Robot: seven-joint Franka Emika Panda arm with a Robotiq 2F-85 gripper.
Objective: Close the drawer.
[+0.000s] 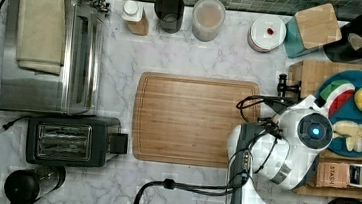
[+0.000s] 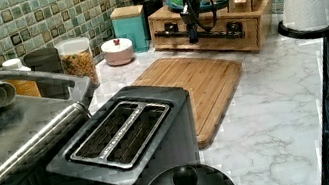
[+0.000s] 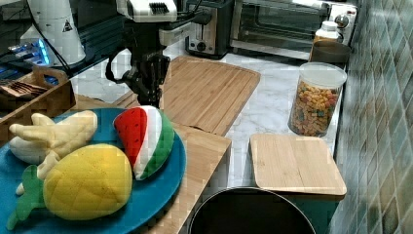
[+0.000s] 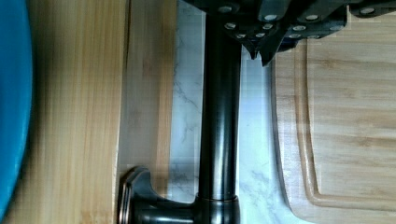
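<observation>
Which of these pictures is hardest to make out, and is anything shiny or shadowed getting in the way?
Wrist view: the gripper is a dark mass at the frame's edge, and the black handle shows a soft highlight along its length. Left view: the drawer front is far off and blocky. Right view: the plush fruit looms large in front, the arm is dark against the background. Top view: even light, soft shadows.

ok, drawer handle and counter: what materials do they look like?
Drawer handle: looks like dark metal with a satin sheen, going by the soft highlights along the bar. Counter: white with grey veining and glossy, so marble or a marble-look laminate; I can't tell which.
</observation>
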